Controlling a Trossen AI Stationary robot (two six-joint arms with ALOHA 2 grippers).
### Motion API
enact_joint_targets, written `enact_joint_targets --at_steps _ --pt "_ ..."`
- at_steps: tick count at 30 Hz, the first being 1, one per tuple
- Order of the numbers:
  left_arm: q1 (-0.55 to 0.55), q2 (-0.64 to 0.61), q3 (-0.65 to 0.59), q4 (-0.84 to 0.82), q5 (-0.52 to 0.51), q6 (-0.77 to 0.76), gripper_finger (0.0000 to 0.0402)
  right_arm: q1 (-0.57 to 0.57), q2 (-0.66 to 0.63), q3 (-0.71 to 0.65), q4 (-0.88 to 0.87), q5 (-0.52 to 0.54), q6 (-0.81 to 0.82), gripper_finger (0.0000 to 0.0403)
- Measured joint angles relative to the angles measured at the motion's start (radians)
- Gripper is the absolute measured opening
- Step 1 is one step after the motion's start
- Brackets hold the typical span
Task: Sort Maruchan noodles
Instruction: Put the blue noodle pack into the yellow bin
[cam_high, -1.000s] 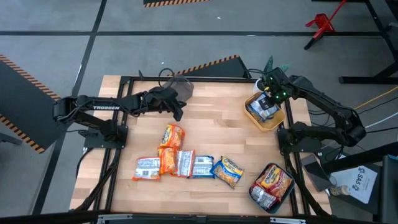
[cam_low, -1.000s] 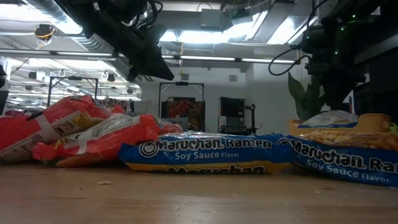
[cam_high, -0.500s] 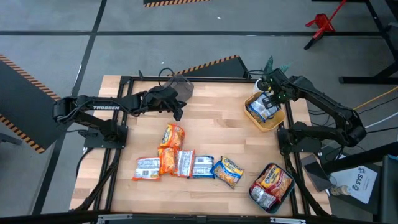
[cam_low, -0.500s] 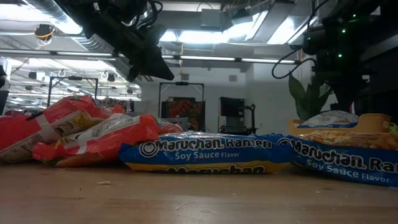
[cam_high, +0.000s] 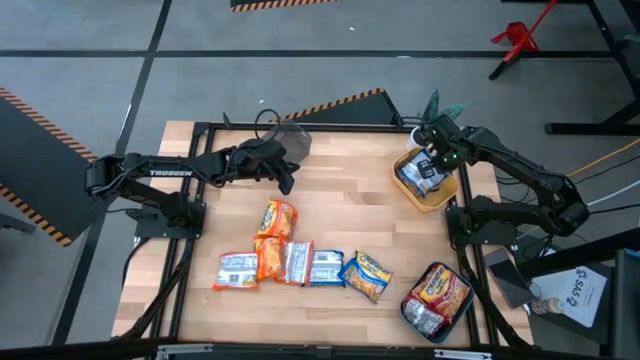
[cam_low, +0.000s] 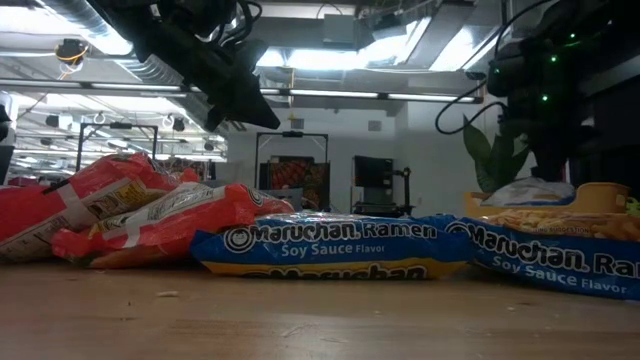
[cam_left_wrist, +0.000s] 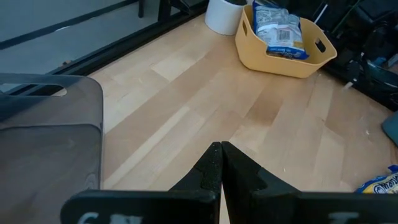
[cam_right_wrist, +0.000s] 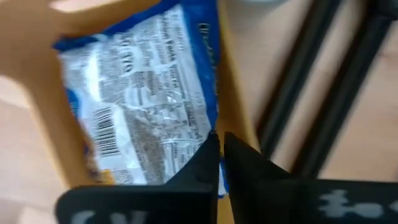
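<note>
My right gripper (cam_high: 440, 152) hung over the yellow plastic bin (cam_high: 441, 199), fingers together, empty; blue-white crinkly noodle packet (cam_right_wrist: 143, 106) lay inside. Left gripper (cam_high: 287, 181) closed too, above bare wood table (cam_high: 350, 200), w/ other packets (cam_high: 300, 262) near front.

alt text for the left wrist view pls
Two dark fingers pressed shut, above bare light wooden table. Beyond stands a yellow plastic bin holding a blue-white crinkly noodle packet, a white cylinder beside it; a grey translucent container sits near.
</note>
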Motion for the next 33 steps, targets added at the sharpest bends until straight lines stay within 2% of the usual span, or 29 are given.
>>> enact_joint_targets --at_steps 5,10,14,18,23,27,31,33 --pt "0.000 0.000 0.000 0.000 0.000 0.002 0.0000 0.000 0.002 0.000 0.031 -0.138 -0.056 0.0004" --pt "0.000 0.000 0.000 0.000 0.000 0.003 0.0000 0.000 0.004 0.000 0.027 -0.136 -0.070 0.0001" --pt "-0.001 0.000 0.000 0.001 0.003 0.003 0.0000 0.000 0.015 0.000 0.028 -0.239 -0.095 0.0003" --pt "-0.001 0.000 0.000 0.001 0.031 0.002 0.0000 0.000 0.039 0.000 -0.002 -0.088 0.001 0.0001" --pt "-0.002 0.000 0.000 0.002 0.049 0.003 0.0000 0.001 0.061 0.004 0.009 -0.215 0.006 0.0003" --pt "-0.002 0.000 0.000 0.002 0.049 0.003 0.0000 0.000 0.029 0.043 0.008 -0.213 0.047 0.0001" --pt "-0.002 0.000 0.000 0.002 0.049 0.002 0.0000 0.001 -0.035 0.072 0.022 -0.149 0.078 0.0000" --pt "-0.002 0.000 0.000 0.002 0.049 0.003 0.0000 0.000 -0.056 0.071 0.028 -0.151 0.080 0.0000"
